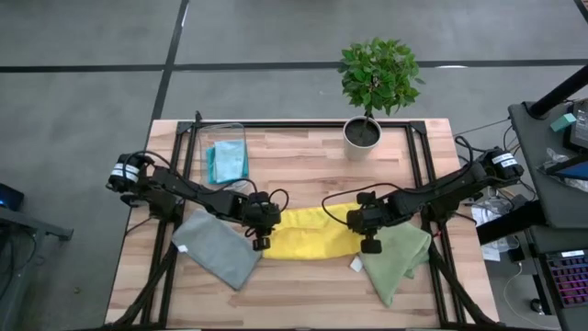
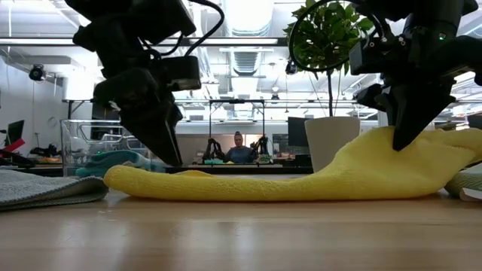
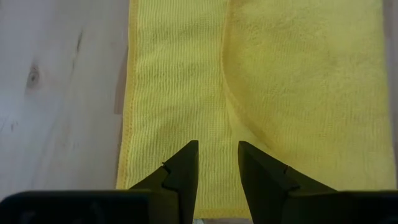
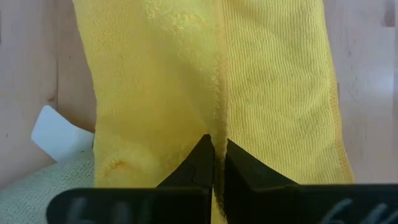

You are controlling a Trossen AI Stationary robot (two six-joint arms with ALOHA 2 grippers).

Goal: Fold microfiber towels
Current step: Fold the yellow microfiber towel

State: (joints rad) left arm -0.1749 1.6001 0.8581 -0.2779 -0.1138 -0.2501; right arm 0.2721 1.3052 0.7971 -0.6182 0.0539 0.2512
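Note:
A yellow microfiber towel (image 1: 308,234) lies folded into a long band across the table's middle. My left gripper (image 3: 217,155) stands open over its left end (image 2: 132,179), fingers slanting down. My right gripper (image 4: 217,149) is shut on the towel's right end, which rises into a peak (image 2: 380,147) while the rest lies flat. A grey towel (image 1: 218,246) lies under the left arm and an olive green towel (image 1: 395,257) under the right arm. A teal towel (image 1: 227,161) sits in a clear bin. My left gripper stands at the yellow towel's left end; I cannot tell whether its fingertips (image 2: 172,154) touch the cloth. My right gripper pinches a raised ridge of the yellow towel (image 4: 216,127) near its right end between its two shut fingers. The fingers slant down from above. That end is lifted into a peak, and the rest of the towel lies on the table.
A potted plant (image 1: 364,131) stands at the table's far edge, right of centre. The clear bin (image 1: 220,147) sits at the far left. A white tag (image 1: 356,265) shows beside the olive green towel. Bare wood lies along the near edge (image 1: 303,299).

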